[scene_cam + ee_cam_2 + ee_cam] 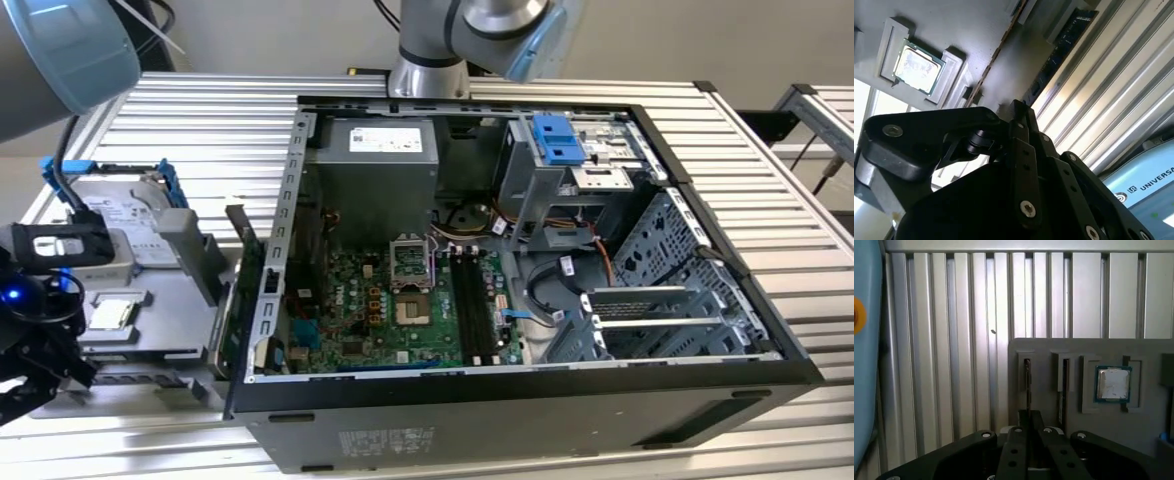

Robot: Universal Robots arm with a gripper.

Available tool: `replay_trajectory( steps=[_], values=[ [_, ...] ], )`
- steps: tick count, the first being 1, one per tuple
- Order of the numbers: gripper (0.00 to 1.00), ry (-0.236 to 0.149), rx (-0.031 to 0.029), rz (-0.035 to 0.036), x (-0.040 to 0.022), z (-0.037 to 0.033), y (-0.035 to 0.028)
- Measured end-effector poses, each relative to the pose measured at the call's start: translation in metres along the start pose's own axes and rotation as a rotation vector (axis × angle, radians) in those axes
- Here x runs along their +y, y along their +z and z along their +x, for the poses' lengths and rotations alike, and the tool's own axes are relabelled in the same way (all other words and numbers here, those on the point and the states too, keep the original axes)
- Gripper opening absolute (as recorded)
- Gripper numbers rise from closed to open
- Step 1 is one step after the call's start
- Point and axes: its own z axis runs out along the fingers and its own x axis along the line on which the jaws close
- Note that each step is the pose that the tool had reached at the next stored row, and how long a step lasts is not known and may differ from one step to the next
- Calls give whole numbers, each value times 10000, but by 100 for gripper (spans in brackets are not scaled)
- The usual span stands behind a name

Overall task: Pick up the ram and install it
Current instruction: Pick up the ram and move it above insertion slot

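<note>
gripper [1030,415] has its fingers drawn close together in the first wrist view, with at most a thin seam between them. the ram [1027,382] runs edge-on straight into that seam, but i cannot tell whether the pads pinch it or only sit above it. the ram stands on its long edge in a slot of the grey tray [1049,347], the slot nearest the tray's border with the ribbed table [954,340], and is not yet lifted out. its long axis points directly away from the fingertips, in line with the seam and parallel to the table's ribs, so tool and stick look squared to one another. in the second wrist view the same dark bluish stick, with its row of chips, stretches away from just beside the fingertip. a second upright card [1064,390] sits in the neighbouring slot, between the ram and the cpu [1112,384]. in the exterior view the tray lies at the exterior view's left, just beside the open computer case [534,420], whose motherboard [347,300] faces up.
</note>
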Motion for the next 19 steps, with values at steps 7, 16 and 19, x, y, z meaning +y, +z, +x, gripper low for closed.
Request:
replay_trajectory(
  steps=[7, 16, 19],
  values=[
    [0, 0, 1, -1, 2, -3, -88],
    [0, 0, 0, -1, 4, -8, -223],
    [0, 0, 1, 0, 5, -10, -254]
  ],
)
